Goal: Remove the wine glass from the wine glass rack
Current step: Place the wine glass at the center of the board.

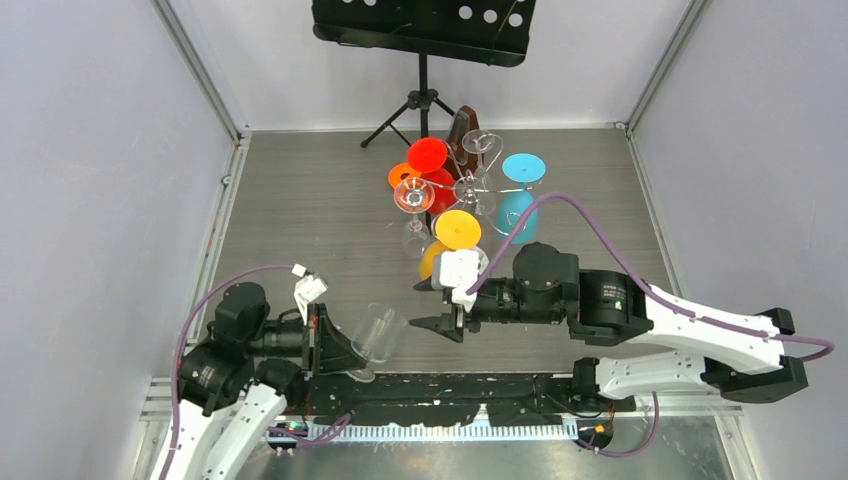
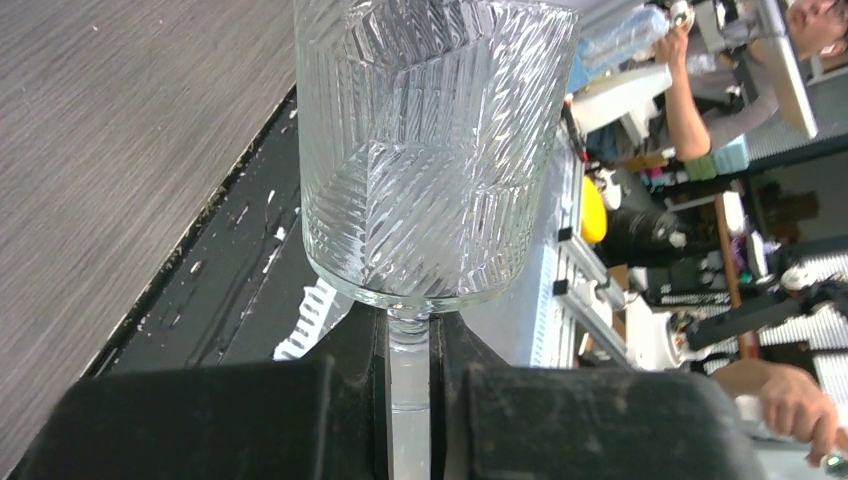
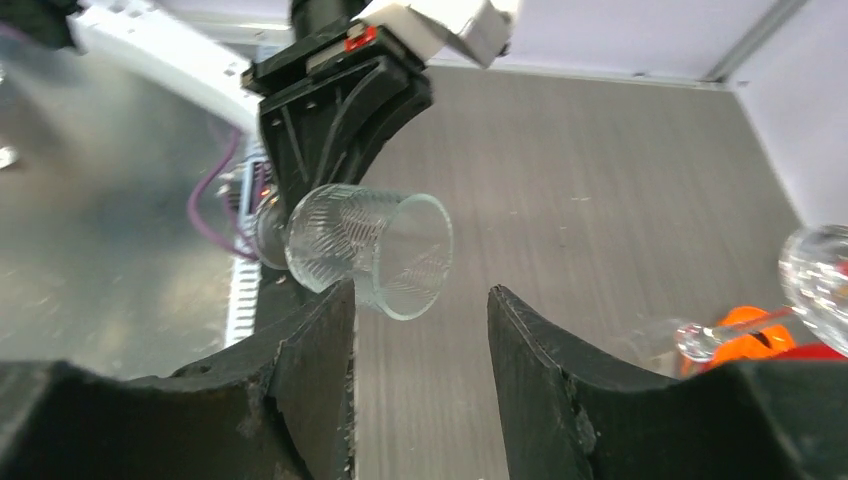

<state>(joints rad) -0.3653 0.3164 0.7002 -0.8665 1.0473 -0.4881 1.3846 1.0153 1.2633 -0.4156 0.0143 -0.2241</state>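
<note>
A clear ribbed wine glass (image 1: pixel 378 333) is held tilted in the air near the table's front edge, bowl pointing right, off the rack. My left gripper (image 1: pixel 335 345) is shut on its stem; in the left wrist view the stem (image 2: pixel 408 380) sits pinched between both black fingers under the bowl (image 2: pixel 435 150). My right gripper (image 1: pixel 425 306) stands open just right of the bowl, empty, facing it; its wrist view shows the glass (image 3: pixel 370 250) beyond the spread fingertips (image 3: pixel 420 295). The chrome wine glass rack (image 1: pixel 470 185) stands mid-table behind, with coloured glasses hanging from it.
On the rack hang red (image 1: pixel 428 155), orange (image 1: pixel 403 176), blue (image 1: pixel 523 168) and yellow (image 1: pixel 458 230) glasses plus clear ones (image 1: pixel 482 143). A black music stand (image 1: pixel 425 25) on a tripod stands at the back wall. Grey walls close both sides.
</note>
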